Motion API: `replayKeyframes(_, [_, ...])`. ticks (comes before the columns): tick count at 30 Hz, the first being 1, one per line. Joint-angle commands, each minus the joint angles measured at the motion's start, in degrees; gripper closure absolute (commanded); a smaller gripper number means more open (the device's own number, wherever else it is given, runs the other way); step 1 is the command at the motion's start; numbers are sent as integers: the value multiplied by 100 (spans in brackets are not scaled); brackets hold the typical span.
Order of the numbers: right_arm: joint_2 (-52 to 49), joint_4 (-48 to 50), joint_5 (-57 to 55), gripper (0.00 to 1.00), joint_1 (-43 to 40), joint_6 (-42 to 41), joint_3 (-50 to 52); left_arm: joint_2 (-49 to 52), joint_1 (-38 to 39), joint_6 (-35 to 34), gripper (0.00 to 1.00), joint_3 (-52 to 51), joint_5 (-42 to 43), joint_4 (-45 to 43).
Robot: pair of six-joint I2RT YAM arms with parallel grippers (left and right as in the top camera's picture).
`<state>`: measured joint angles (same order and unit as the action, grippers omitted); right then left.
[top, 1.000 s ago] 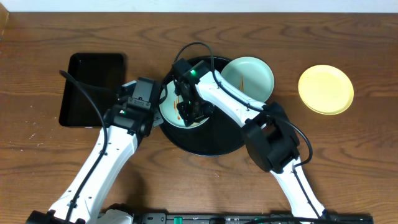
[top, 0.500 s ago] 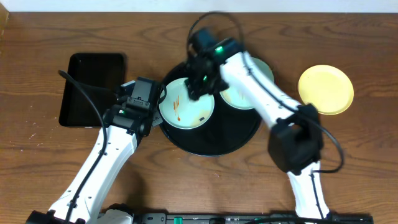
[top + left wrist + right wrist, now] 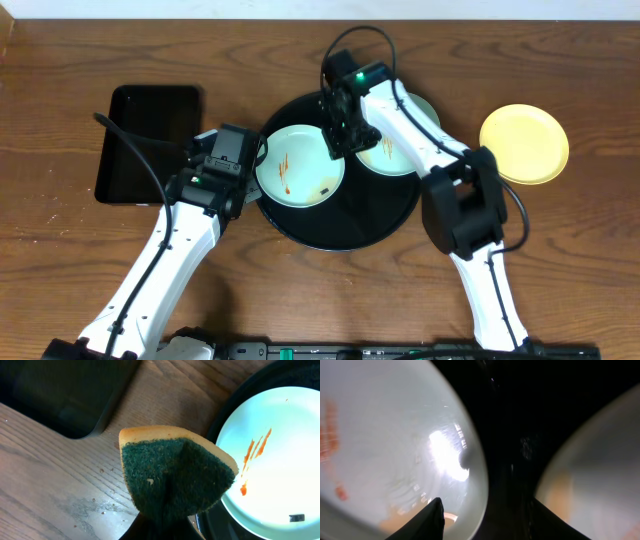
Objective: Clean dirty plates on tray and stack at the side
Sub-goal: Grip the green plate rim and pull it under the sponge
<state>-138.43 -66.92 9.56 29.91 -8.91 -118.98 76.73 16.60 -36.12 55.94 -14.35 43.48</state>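
On the round black tray (image 3: 340,225) lie two mint-blue plates. The left plate (image 3: 300,165) carries orange-brown streaks; the right plate (image 3: 400,155) is partly under my right arm. A yellow plate (image 3: 524,143) rests on the table to the right. My left gripper (image 3: 165,529) is shut on a green-and-yellow sponge (image 3: 175,475), beside the tray's left edge. My right gripper (image 3: 490,525) hangs open over the gap between both mint plates. One finger (image 3: 432,520) is above the left plate's rim (image 3: 475,485), and nothing is gripped.
A rectangular black tray (image 3: 150,143) sits on the wooden table to the left of my left arm. A black cable loops from my left forearm to the left wrist. My right arm stretches from the front edge across the round tray's right side.
My right gripper rose off the left streaked plate and swung up and right to the gap between the mint plates. The left arm and sponge stayed still.
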Motion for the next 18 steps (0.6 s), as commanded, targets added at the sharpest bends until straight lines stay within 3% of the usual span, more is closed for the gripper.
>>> replayKeyframes(1, [-76,24,-52,52,17,42,-4,20,-31,33,93,-37,-129,20])
replayKeyframes(18, [-136,439,-319,60,236,-24,-2,22,-31,33,93,-37,-129,20])
